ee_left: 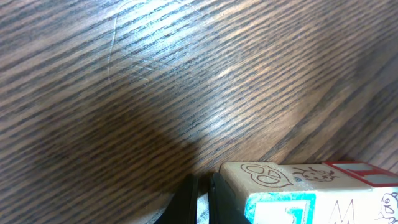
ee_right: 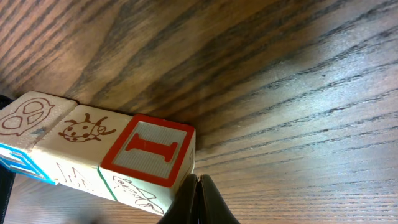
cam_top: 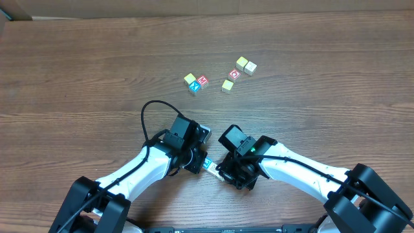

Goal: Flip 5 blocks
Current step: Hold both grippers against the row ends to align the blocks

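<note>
Row of three blocks (ee_right: 84, 134) — lies between left pincer (ee_left: 203, 193) and right pincer (ee_right: 198, 193), long axis running tip to tip — both closed tight, gripping nothing.

Blocks (ee_left: 273, 177) beside closed jaws, wooden table (ee_left: 124, 74)

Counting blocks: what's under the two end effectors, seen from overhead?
A row of three: pretzel block, ladybug block, red I block. Overhead shows only a sliver; the rest is covered.
</note>
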